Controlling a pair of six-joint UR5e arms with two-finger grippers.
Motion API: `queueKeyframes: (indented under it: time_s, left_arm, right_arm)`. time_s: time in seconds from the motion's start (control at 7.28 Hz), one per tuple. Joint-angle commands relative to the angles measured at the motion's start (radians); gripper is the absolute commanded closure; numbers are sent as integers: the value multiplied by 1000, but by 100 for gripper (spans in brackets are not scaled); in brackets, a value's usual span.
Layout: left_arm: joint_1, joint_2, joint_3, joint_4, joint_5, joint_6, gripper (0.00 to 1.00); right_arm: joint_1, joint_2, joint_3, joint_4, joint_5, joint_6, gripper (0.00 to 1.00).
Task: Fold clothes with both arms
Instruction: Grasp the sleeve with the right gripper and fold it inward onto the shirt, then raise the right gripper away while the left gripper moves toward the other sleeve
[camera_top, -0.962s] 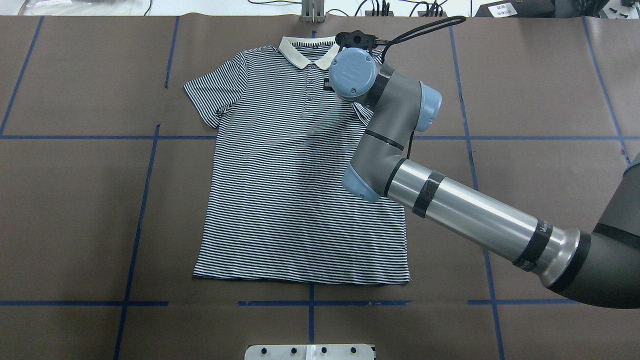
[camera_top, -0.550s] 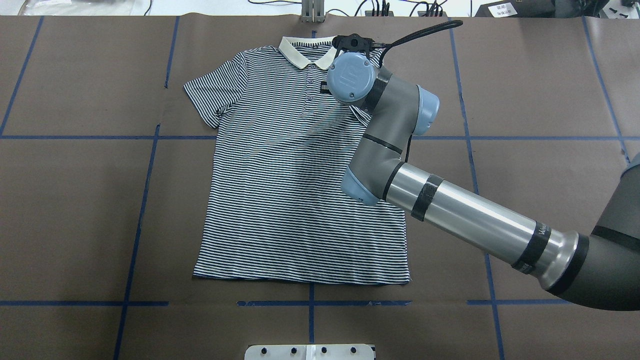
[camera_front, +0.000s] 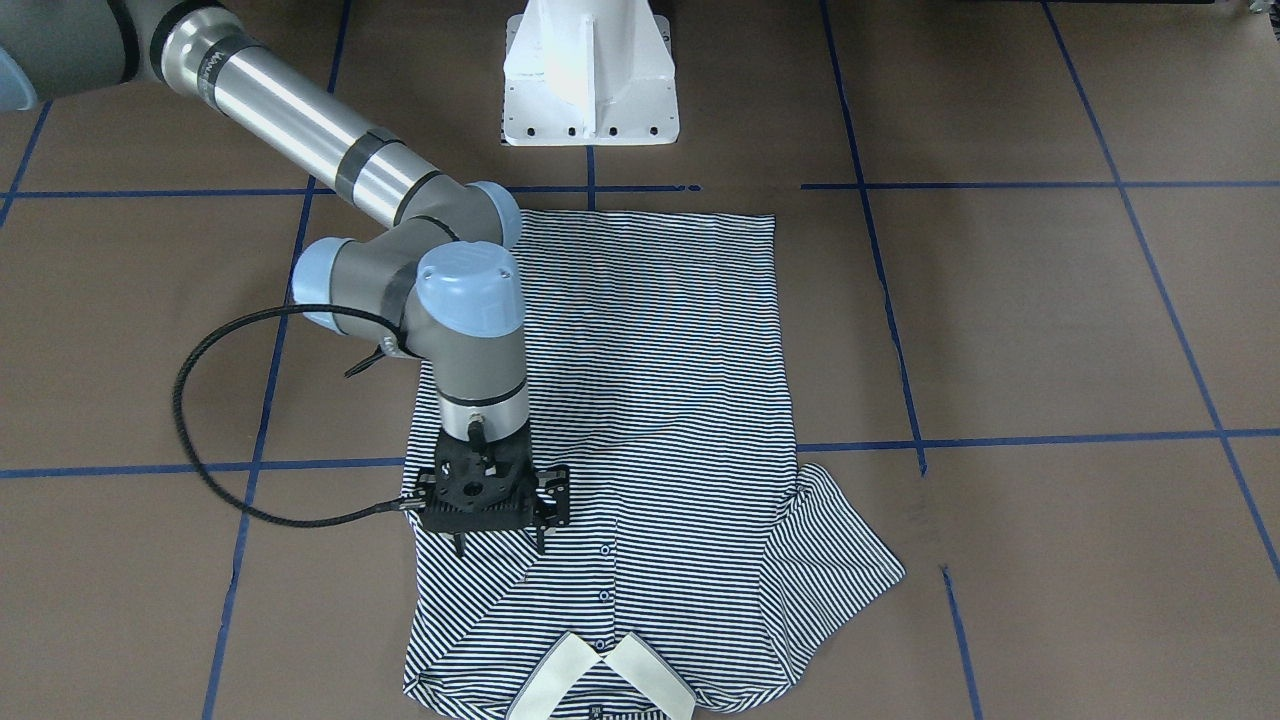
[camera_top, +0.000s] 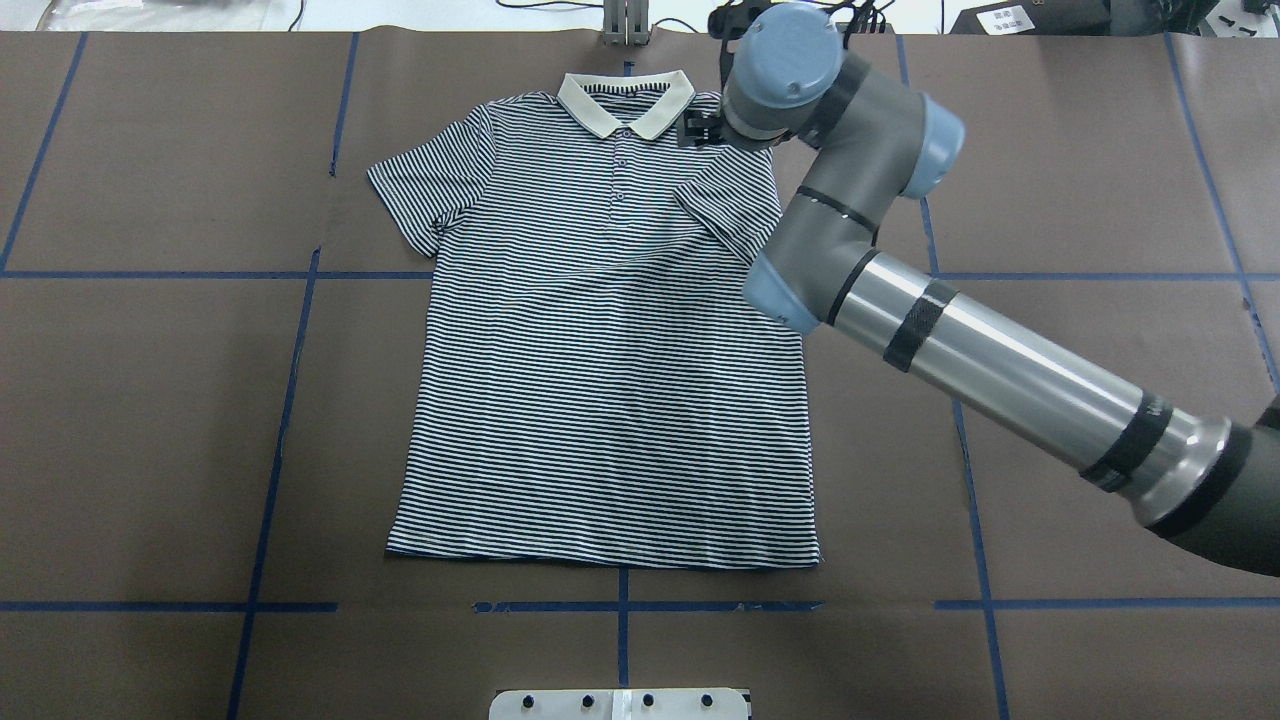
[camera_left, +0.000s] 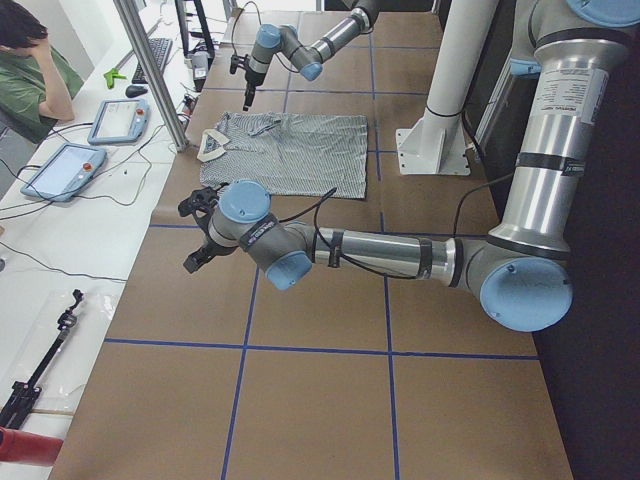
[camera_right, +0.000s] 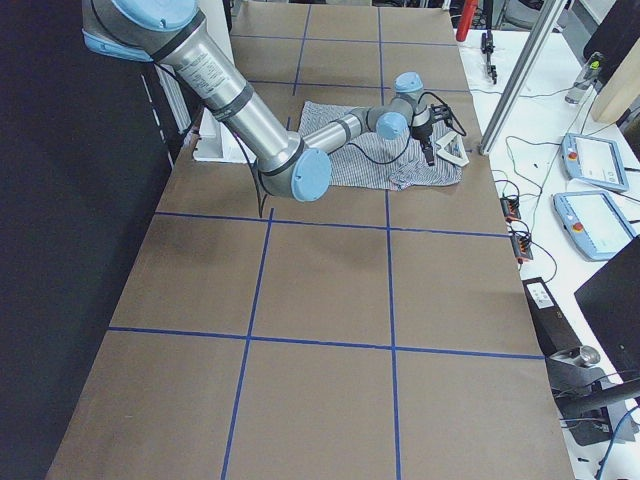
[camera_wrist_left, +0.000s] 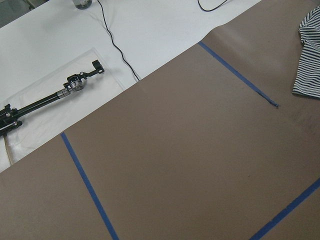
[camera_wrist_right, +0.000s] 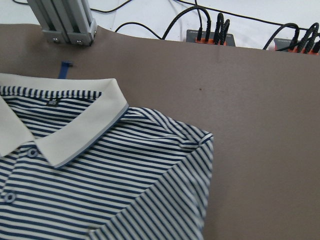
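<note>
- My right claw (camera_front: 498, 546) is released: its two thin fingers (camera_front: 458, 544) stand apart with nothing between them.
- It hangs over the polo shirt (camera_top: 600, 350), above the shoulder on its own side. In the left side view it is clear of the fabric.
- The shirt lies flat and face up on the brown paper table cover (camera_top: 150, 400), directly under the claw. Its hem runs well back from the claw, toward the white pedestal base (camera_front: 590, 70).
- The cream collar (camera_top: 625, 100) sits just beside the claw, toward my left arm's side. The small buttons (camera_front: 605, 550) run down the placket past it.
- Below the claw the near sleeve (camera_top: 730, 205) is folded inward over the chest. Its hem edge shows in the right wrist camera.
- The far sleeve (camera_top: 420, 190) lies spread out flat, across the shirt from the claw.
- Beyond the claw, off the paper's edge, I see an aluminium post (camera_wrist_right: 65, 20) and plugged-in cables (camera_wrist_right: 210, 35).
- My left claw (camera_left: 200, 235) shows only in the left side view, and it is released.
- It hangs over bare paper, well apart from the shirt. Its wrist camera catches only a sleeve edge in one corner.
- Out past the left claw, a black tool (camera_wrist_left: 50, 95) lies on the white bench. A person (camera_left: 30, 60) sits at that bench.
</note>
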Motion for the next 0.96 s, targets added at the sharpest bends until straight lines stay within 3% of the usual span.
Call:
queueKeyframes:
  time_s: [0.0,0.27,0.41,0.55,0.69,0.82]
  left_arm:
    - [184,-47,13,-46,13,-251,0]
    - [328,-137,16,-42,150,-601,0]
    - [413,-180,27,-31,265,-753,10]
    - [485,-229,70,-31,357,-923,31]
    - [528,-315,166,-31,441,-1014,44]
    - [570,-384,256,-35,511,-1040,44]
  right_arm:
    - [204,-137,65,12,302,-309,0]
    - [347,-304,130,31,458,-484,0]
    - [370,-364,173,43,479,-497,0]
    - [370,-383,199,43,477,-496,0]
    - [369,-385,201,43,475,-490,0]
    - [369,-386,201,45,474,-488,0]
